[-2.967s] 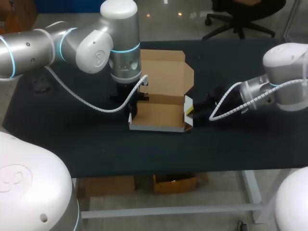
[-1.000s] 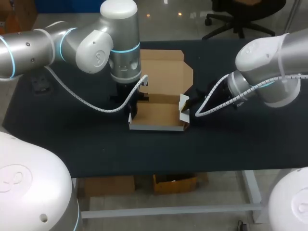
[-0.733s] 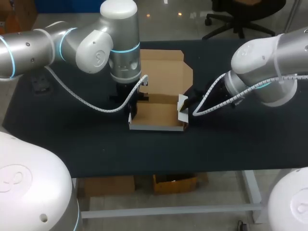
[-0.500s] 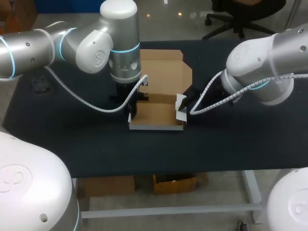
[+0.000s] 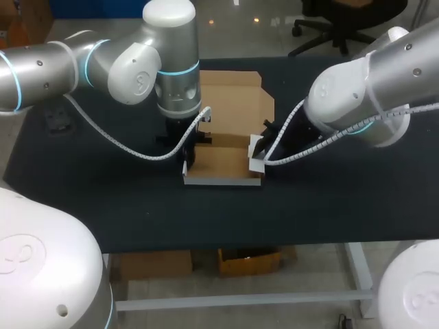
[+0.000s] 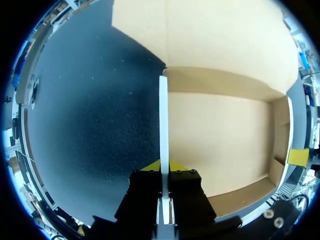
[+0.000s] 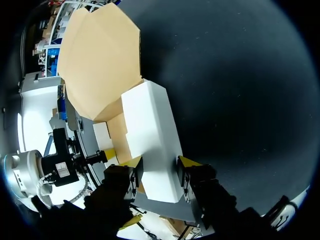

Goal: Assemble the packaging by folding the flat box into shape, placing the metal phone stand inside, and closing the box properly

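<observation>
The cardboard box (image 5: 223, 163) lies open in the middle of the black table, its lid (image 5: 233, 103) flat behind it. My left gripper (image 5: 191, 154) points down at the box's left wall. In the left wrist view this gripper (image 6: 164, 167) is shut on the white edge of that left wall (image 6: 163, 125), with the brown box floor (image 6: 220, 135) beside it. My right gripper (image 5: 260, 155) is at the box's right end. In the right wrist view this gripper (image 7: 160, 164) is part open around the white right side flap (image 7: 150, 125), which stands tilted inward. No phone stand is in the box.
A small dark object (image 5: 58, 120) sits near the table's left edge, behind my left arm. Bare black tabletop (image 5: 226, 212) stretches in front of the box and to its right (image 5: 370, 185).
My right arm has swung left with the right side flap, tipping it further inward over the box's right end. My left arm has kept still.
</observation>
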